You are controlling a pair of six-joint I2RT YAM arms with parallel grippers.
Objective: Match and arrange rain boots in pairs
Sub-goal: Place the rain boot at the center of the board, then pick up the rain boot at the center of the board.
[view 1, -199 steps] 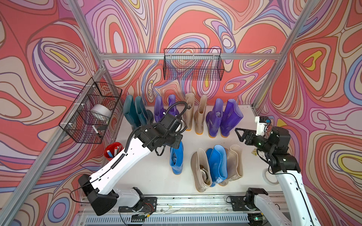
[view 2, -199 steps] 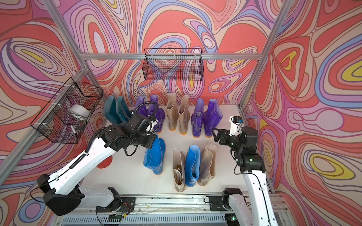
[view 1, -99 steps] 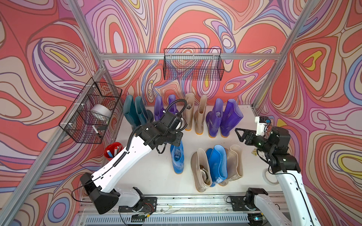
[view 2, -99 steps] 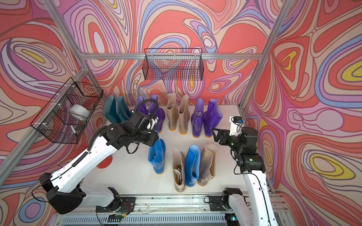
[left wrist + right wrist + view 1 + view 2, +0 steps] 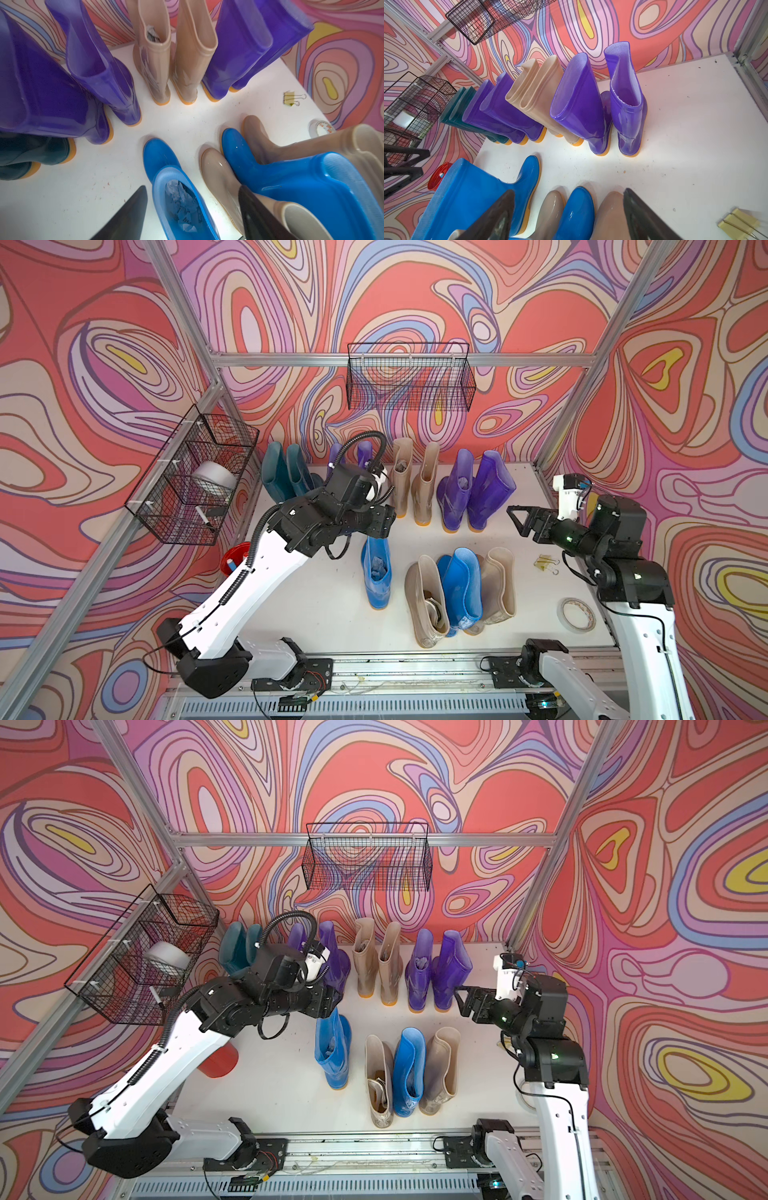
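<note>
A bright blue rain boot (image 5: 376, 572) stands upright and alone, left of the front group. My left gripper (image 5: 380, 526) hovers open just over its top, one finger on each side of the paper-stuffed opening (image 5: 180, 205), touching nothing. To its right a second blue boot (image 5: 461, 585) stands between two beige boots (image 5: 426, 601) (image 5: 496, 585). Along the back wall stand a dark teal pair (image 5: 282, 477), a purple pair (image 5: 363, 452) partly hidden by my left arm, a beige pair (image 5: 415, 481) and another purple pair (image 5: 473, 489). My right gripper (image 5: 517, 518) hangs open and empty at the right.
On the white table (image 5: 316, 614) a tape roll (image 5: 575, 614) and binder clips (image 5: 546, 564) lie at the right, beside my right arm. A red cup (image 5: 232, 562) stands at the left edge. Wire baskets hang on the left wall (image 5: 191, 477) and back wall (image 5: 409, 379).
My left gripper has opened and let go of the lone blue boot, which now stands free on the table. The right arm has risen a little.
</note>
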